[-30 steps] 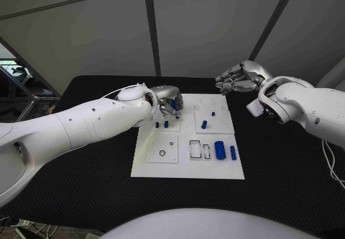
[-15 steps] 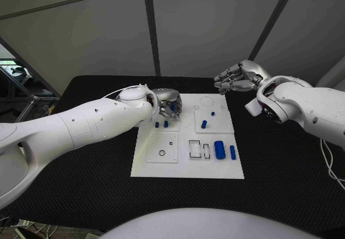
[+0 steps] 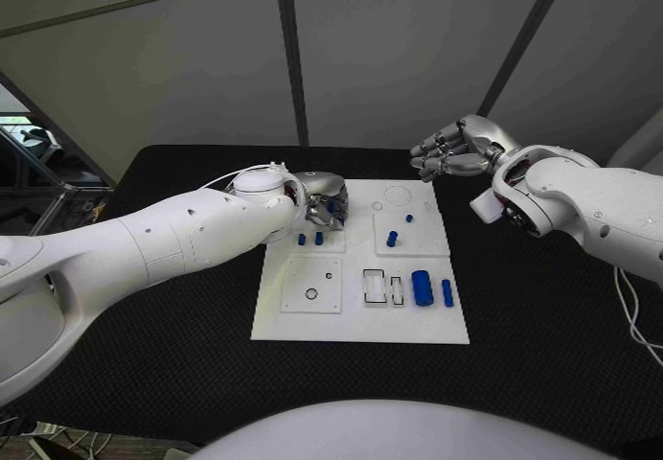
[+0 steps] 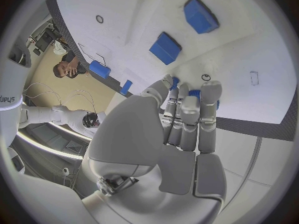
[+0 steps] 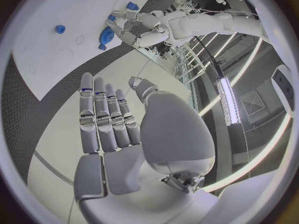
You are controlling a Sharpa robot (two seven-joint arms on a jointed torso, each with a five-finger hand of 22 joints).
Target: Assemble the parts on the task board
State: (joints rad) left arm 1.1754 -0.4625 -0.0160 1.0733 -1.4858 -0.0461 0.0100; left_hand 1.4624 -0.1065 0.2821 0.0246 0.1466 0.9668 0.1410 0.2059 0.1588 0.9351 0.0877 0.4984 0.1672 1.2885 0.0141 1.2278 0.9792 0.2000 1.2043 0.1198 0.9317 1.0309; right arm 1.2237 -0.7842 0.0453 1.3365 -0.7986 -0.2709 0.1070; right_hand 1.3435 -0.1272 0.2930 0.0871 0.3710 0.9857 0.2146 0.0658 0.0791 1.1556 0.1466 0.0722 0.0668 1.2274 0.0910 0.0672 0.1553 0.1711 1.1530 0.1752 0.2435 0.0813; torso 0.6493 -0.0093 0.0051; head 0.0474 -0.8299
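The white rectangular task board (image 3: 362, 326) lay in the middle of the black table (image 3: 152, 355) before me. My left hand (image 3: 324, 201) hung over the board's far left corner, just behind two small blue parts (image 3: 311, 239) standing side by side. My right hand (image 3: 456, 149) was above the table beyond the board's far right corner. Near the board's right edge lay a thick blue cylinder (image 3: 422, 288) with a thinner blue pin (image 3: 447, 293) to its right.

Pale grey wall panels (image 3: 387, 67) with dark seams stood behind the black tabletop (image 3: 166, 383); long ceiling light strips (image 5: 227, 102) glowed overhead.
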